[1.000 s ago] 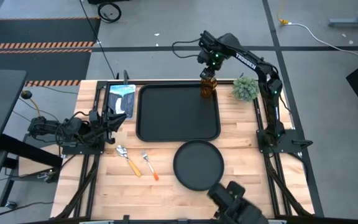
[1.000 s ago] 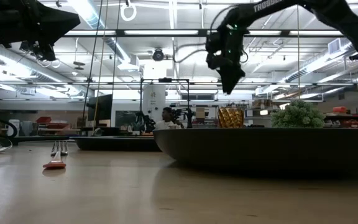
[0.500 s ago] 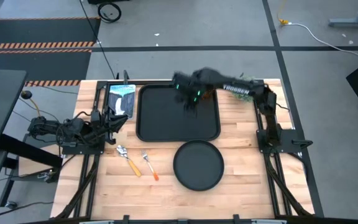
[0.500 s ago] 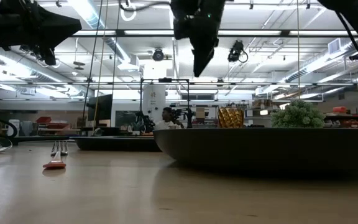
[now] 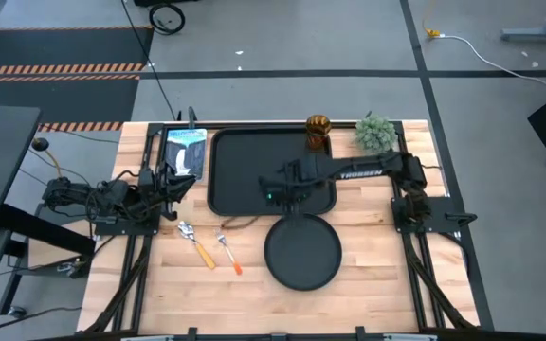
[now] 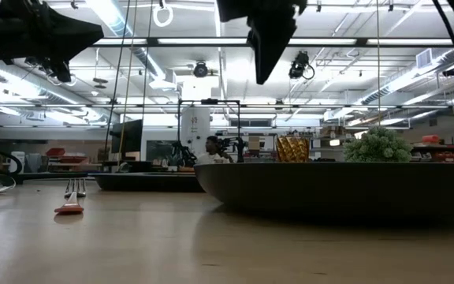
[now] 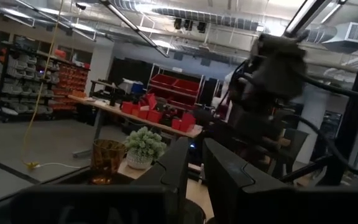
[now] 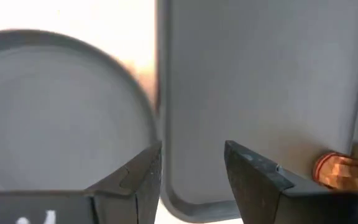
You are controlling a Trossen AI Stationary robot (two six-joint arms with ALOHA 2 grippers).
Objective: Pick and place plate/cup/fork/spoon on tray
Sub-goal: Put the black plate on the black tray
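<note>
right claw (image 5: pixel 275 197) wide, empty, above the tray's near edge | left claw (image 5: pixel 180 180) narrow, empty, parked at worktop (image 5: pixel 377 246) left side | cup (image 5: pixel 318 132) upright in tray (image 5: pixel 245 161) far right corner | plate (image 5: pixel 302 251) on worktop near tray | fork (image 5: pixel 227 252), spoon (image 5: pixel 195 243) left of plate

Matt black tray (image 5: pixel 254 170) and plate (image 5: pixel 302 252) — glossy amber cup (image 5: pixel 318 130), pale wood table (image 5: pixel 377 256).
</note>
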